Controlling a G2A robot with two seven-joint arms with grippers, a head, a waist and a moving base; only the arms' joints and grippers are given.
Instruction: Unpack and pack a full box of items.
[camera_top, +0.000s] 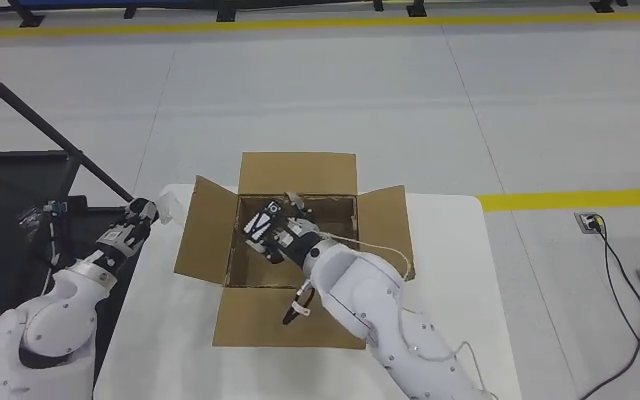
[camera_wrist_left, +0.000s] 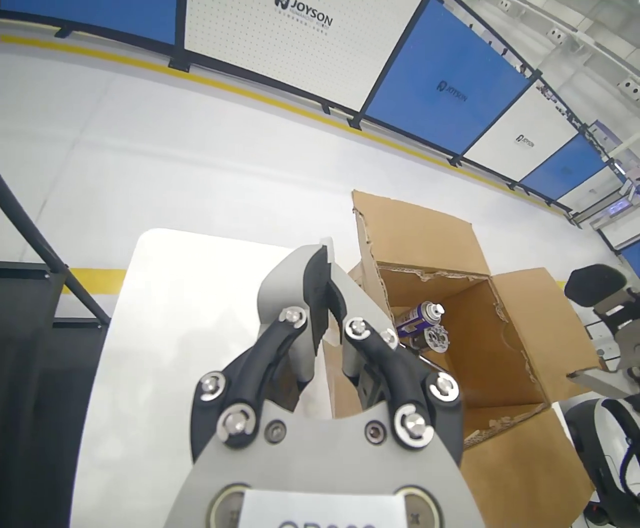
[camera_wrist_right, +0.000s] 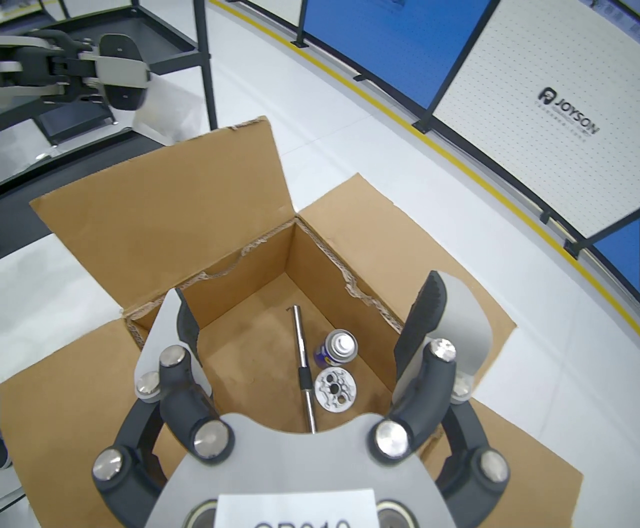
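Cardboard box (camera_top: 300, 175) stands open on the white counter (camera_top: 450, 300), all four flaps folded outward. Right gripper (camera_wrist_right: 305, 295) hangs over the box opening, fingers spread wide, nothing between them; in the top view it sits above the far left part of the interior (camera_top: 275, 228). Contents on the box floor, by the right wrist view: a chrome rod (camera_wrist_right: 302, 360) with a dark grip band lying flat, a spray can (camera_wrist_right: 339, 347) standing upright just beside it, and a perforated metal disc (camera_wrist_right: 336, 389) lying flat next to the can, close to one side wall (contact between can and disc cannot be settled). The left wrist view shows the same can (camera_wrist_left: 420, 317) and disc (camera_wrist_left: 436, 340) near the far wall of the box. Left gripper (camera_wrist_left: 326, 285) is outside the box, over the left edge of the counter (camera_top: 140, 212), near the left flap, fingers pressed together and holding a clear plastic bag.
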